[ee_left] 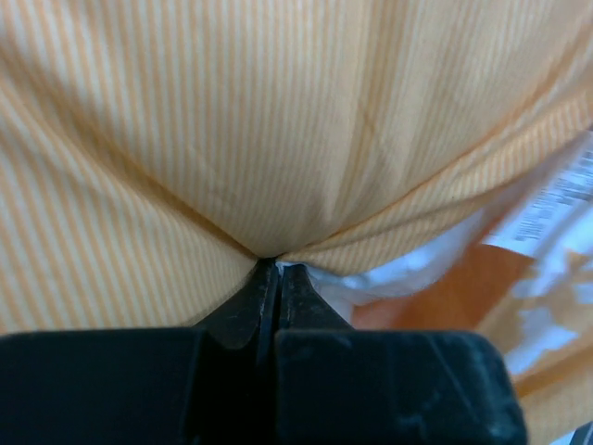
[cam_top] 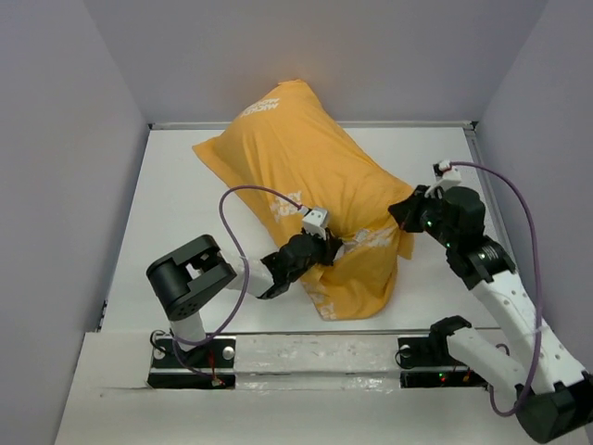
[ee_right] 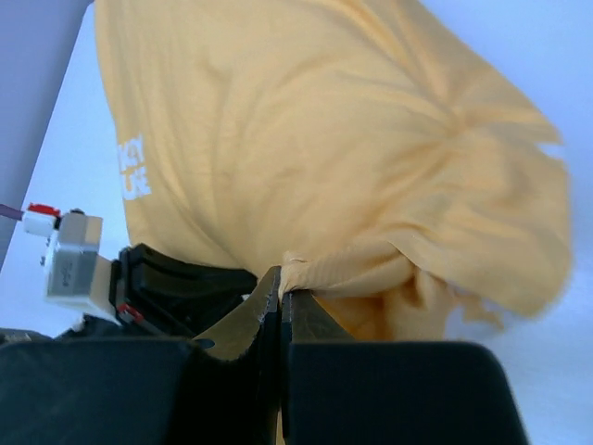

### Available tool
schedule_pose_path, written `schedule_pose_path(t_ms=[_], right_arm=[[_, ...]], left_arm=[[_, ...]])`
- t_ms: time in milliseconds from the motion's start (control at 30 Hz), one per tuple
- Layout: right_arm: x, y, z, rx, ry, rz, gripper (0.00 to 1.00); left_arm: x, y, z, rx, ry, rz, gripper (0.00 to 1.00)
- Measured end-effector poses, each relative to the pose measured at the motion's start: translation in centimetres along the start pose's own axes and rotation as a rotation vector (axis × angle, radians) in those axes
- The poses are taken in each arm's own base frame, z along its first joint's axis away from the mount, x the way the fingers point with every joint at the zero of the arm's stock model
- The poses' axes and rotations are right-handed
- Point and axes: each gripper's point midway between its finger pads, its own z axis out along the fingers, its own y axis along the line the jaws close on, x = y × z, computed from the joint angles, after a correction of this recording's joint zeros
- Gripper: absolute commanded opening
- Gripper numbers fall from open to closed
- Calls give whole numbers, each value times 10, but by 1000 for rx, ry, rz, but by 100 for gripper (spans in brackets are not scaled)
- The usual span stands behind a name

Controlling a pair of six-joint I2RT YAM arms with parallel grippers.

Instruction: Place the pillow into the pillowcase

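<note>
Top external: the pillowcase [cam_top: 310, 181] lies stuffed plump, slanting across the middle of the table [cam_top: 176, 204], mouth toward the near side. Left fingers [cam_top: 332, 247] clench a fold near its middle, and right fingers [cam_top: 405, 211] pinch the right hem.

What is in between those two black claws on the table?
Only the bulging orange-yellow fabric pillowcase spans from the left gripper to the right gripper. Each pinches its cloth. The top external view shows this best.

A white table [cam_top: 176, 195] sits boxed in by plain grey walls [cam_top: 56, 167], with a shiny strip [cam_top: 315, 349] along its near edge.
</note>
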Motion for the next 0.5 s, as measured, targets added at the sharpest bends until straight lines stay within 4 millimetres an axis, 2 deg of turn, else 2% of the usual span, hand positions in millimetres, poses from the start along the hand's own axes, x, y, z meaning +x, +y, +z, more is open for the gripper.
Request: schedule_pose_path(t_ms=[100, 133, 167, 200, 233, 267, 300, 333, 367, 500], right_arm=[[6, 18, 40, -94, 105, -15, 0], [8, 21, 52, -108, 134, -18, 8], [13, 20, 66, -111, 168, -20, 31], [24, 15, 81, -97, 208, -18, 46], [29, 12, 85, -86, 225, -10, 61], [38, 5, 90, -63, 254, -9, 70], [42, 0, 91, -49, 259, -16, 78], [44, -4, 88, -27, 255, -12, 79], [43, -6, 84, -18, 249, -16, 80], [12, 7, 51, -41, 152, -54, 81]], left_arm=[[9, -15, 1, 10, 7, 0, 1], [9, -22, 2, 15, 4, -3, 1], [9, -27, 1, 20, 1, -5, 1], [9, -31, 1, 24, -1, -6, 1], [8, -35, -1, 28, -3, -6, 1], [7, -37, -4, 27, -3, -5, 1], [3, -40, -10, 28, -1, -1, 1], [-4, -42, -17, 29, -7, -1, 4], [-12, -44, -22, 34, -15, 1, 12], [-71, -56, -55, 73, -95, 6, 14]])
